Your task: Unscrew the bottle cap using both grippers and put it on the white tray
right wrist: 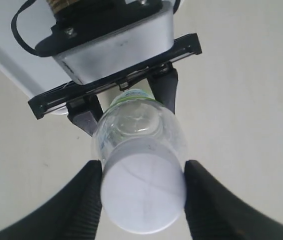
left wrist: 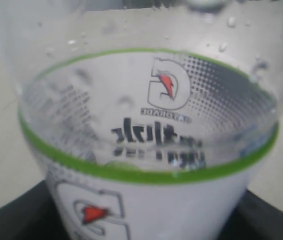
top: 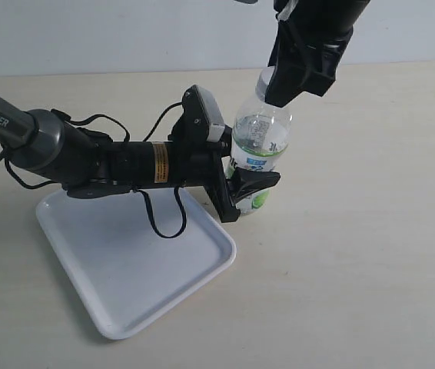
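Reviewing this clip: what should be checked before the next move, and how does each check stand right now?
1. left gripper clamped on the bottle: ok.
2. Bottle upright on the table: ok.
3. right gripper closed against both sides of the bottle cap: ok.
4. Cap loosened on its threads: cannot tell.
5. white tray has bare surface for the cap: ok.

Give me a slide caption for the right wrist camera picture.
Looking down the bottle: right gripper grips the bottle cap, left gripper clamps the bottle lower down.
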Controlling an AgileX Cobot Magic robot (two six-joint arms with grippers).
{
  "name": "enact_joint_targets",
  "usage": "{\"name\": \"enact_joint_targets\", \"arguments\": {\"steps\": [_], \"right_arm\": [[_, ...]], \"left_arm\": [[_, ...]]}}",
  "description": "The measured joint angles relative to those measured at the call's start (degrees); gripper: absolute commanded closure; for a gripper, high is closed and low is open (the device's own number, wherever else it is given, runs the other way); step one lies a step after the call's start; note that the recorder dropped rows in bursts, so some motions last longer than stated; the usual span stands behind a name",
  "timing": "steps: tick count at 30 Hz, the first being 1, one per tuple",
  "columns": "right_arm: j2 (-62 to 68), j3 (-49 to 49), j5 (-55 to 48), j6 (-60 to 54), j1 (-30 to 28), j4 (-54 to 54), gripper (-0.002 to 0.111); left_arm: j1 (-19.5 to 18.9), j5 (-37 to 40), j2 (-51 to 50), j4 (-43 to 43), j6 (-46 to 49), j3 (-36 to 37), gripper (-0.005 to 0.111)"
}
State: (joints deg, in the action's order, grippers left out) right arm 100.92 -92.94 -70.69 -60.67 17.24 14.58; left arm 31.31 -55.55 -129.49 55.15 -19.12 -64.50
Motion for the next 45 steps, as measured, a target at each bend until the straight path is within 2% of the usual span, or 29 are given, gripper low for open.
{"name": "enact_joint_targets", "arguments": {"steps": [6, 23, 33, 37, 43, 45], "right_arm": [[0.0, 0.0, 0.0, -5.91, 0.0, 0.0, 0.108], [0.0, 0.0, 0.35, -37.81, 0.0, -0.3, 0.108], [-1.04, 0.37, 0.24, -48.03, 0.0, -0.98, 0.108], [-1.44, 0.47, 0.12, -48.24, 0.0, -0.86, 0.092], [-1.44, 0.47, -0.07, -46.82, 0.0, 0.41, 0.043], [-1.91, 0.47, 0.46, -46.12, 0.0, 2.48, 0.033]], "left_arm": [[0.0, 0.0, 0.0, 0.71, -0.62, 0.0, 0.106], [0.0, 0.0, 0.0, 0.94, -1.99, 0.0, 0.106], [0.0, -0.24, 0.03, 2.17, -3.94, -0.04, 0.106], [0.0, -0.46, 0.03, 2.5, -4.18, -0.04, 0.106], [0.08, -0.68, 0.03, 2.63, -4.27, -0.04, 0.106], [0.08, -0.57, 0.03, 2.48, -4.97, -0.04, 0.106]]}}
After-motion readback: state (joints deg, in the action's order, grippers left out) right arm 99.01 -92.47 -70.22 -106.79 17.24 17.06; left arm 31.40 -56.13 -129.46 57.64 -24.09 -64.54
